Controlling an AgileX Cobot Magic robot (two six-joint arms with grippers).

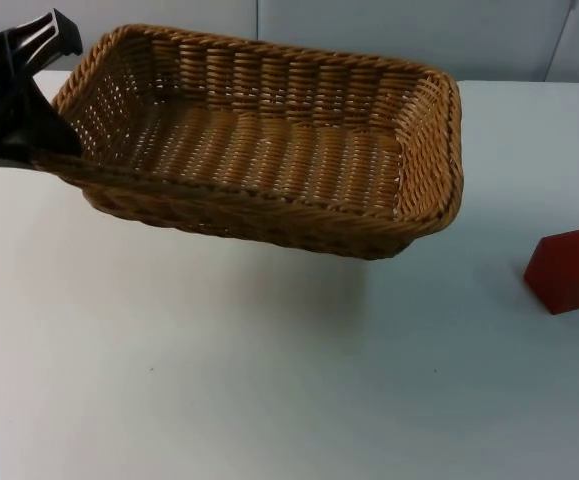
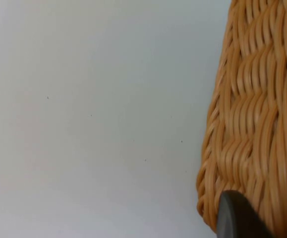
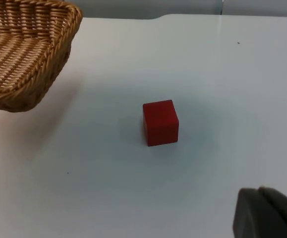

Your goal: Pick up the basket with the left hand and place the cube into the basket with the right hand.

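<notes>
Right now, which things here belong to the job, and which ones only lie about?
Belong to the job:
wicker basket, lifted by the left gripper
red cube, on the table

Only lying about:
nothing besides the white table and the grey partition wall

The place looked like a robotics lab test bench: a bare white table top (image 1: 219,380) ended at a plain grey partition wall (image 1: 389,30), and a black robot arm (image 1: 9,90) reached in over it, with no household furnishings around.
</notes>
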